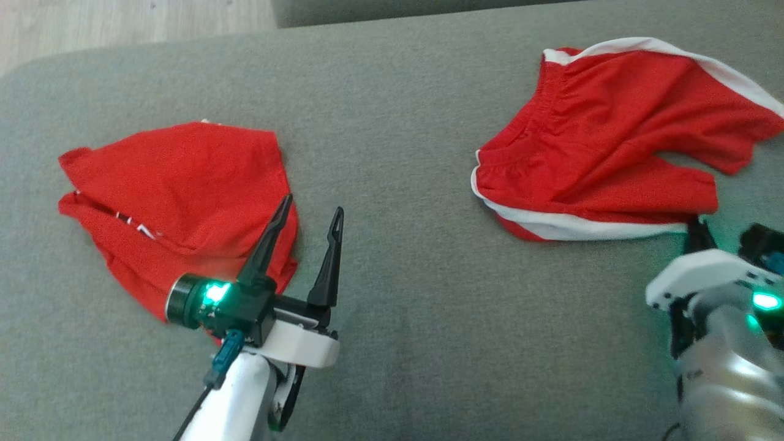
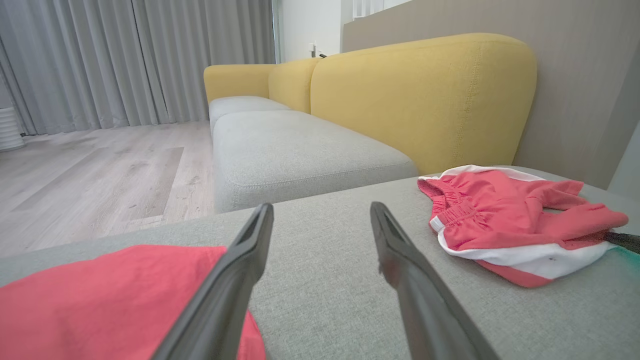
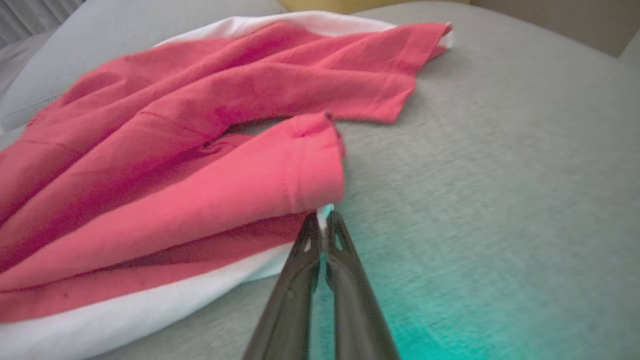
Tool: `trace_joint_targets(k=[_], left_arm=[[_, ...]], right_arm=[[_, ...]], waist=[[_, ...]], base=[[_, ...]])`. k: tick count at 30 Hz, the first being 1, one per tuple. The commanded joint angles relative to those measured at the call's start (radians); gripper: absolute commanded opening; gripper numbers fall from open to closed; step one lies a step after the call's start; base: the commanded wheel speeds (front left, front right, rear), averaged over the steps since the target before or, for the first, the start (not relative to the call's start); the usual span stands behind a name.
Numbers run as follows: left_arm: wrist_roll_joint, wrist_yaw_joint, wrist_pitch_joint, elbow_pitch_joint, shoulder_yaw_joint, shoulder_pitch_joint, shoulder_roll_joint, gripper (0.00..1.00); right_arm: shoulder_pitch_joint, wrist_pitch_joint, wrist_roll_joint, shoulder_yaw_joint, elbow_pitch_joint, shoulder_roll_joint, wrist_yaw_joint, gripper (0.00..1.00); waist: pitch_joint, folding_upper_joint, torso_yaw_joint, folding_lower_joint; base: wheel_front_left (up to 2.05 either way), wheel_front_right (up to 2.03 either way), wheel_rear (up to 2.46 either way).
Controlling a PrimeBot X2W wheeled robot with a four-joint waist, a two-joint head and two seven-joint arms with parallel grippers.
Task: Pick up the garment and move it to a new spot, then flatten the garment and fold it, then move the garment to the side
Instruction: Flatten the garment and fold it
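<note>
at the near corner of the red shorts point(image 3: 200, 150), right end effector point(image 3: 324, 220) clamps white trim point(image 3: 150, 310), left end effector point(image 1: 312, 203) spread apart.

This is a home living room. A long sofa point(image 2: 420, 100) with mustard-yellow backs and pale grey seat cushions point(image 2: 300, 150) runs toward the far part of the room along a beige wall panel point(image 2: 575, 75). On the left, floor-length grey curtains point(image 2: 125, 60) hang in folds down to a light wood-plank floor point(image 2: 100, 175). The near surface is a wide seat point(image 1: 392, 122) upholstered in grey woven fabric, and red shorts point(image 1: 600, 135) with white trim lie on it, as household laundry would.
</note>
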Motion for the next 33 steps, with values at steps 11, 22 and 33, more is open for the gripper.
trace_joint_targets(k=[11,22,33], left_arm=[[-0.016,0.017,-0.008,-0.040,0.043,0.006,-0.001,1.00],[-0.026,0.017,-0.008,-0.037,0.028,-0.001,-0.001,1.00],[-0.028,0.015,-0.008,-0.033,0.012,-0.012,-0.001,1.00]], right_arm=[[0.108,0.028,-0.066,-0.169,-0.222,-0.005,-0.001,0.00],[0.116,0.016,-0.050,-0.137,-0.366,-0.005,-0.001,1.00],[0.212,0.001,0.339,0.644,-0.451,-0.005,-0.001,1.00]], waist=[[-0.073,0.0000,-0.084,0.0000],[-0.076,0.0000,-0.073,0.0000],[-0.068,0.0000,-0.025,0.0000]], base=[[0.00,0.00,0.00],[0.00,0.00,0.00],[0.00,0.00,0.00]])
